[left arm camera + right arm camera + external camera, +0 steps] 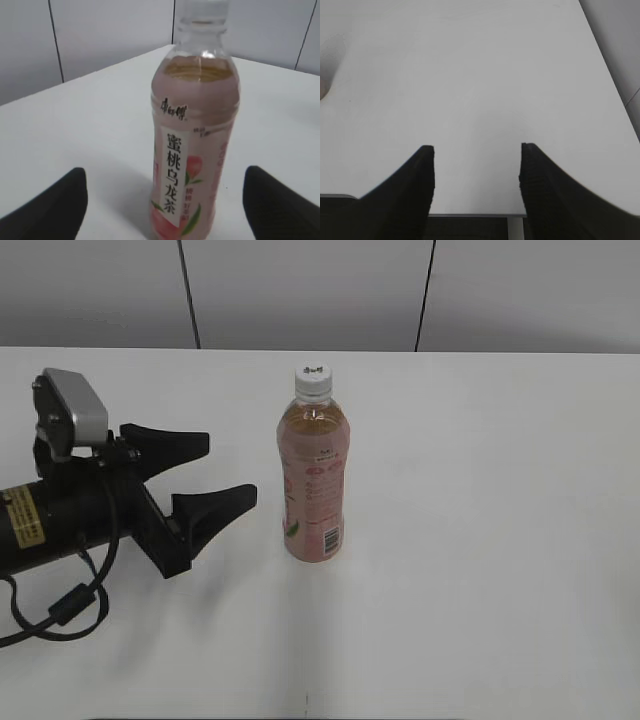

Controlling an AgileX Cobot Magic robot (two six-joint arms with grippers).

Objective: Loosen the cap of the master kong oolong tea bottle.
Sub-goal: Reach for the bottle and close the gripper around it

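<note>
The master kong oolong tea bottle (pixel 314 475) stands upright near the middle of the white surface (pixel 500 540), its long axis vertical. The pink wrap label faces the exterior camera, with the barcode low on it. The cap (pixel 313 378) is seated on the neck; no gap under it can be made out, so it is judged not yet loosened.

The left gripper (pixel 220 475) lies level with the surface on the bottle's left side, its 2 black fingers (pixel 165 445) spread wide and pointing toward the lower body of the bottle. It holds nothing and is apart from the bottle, with bare surface between fingertips and label. In the left wrist view the bottle (pixel 194 140) sits between the 2 fingertips (pixel 50 207), roughly centred, with the cap cut off at the top edge.

The right gripper (pixel 477 165) does not appear in the exterior view. Its own camera shows 2 fingers (pixel 412 190) parted with only bare surface (pixel 470 75) between them; it holds nothing. A blurred pinkish shape at the far left edge of that view cannot be identified.

Judgement: the left arm is the nearer one and is lined up on the bottle's body. A straight advance along the surface toward the bottle would bring the body between its fingers. The cap sits high above that line, so it would fall to the right gripper, coming from above along the vertical axis.
</note>
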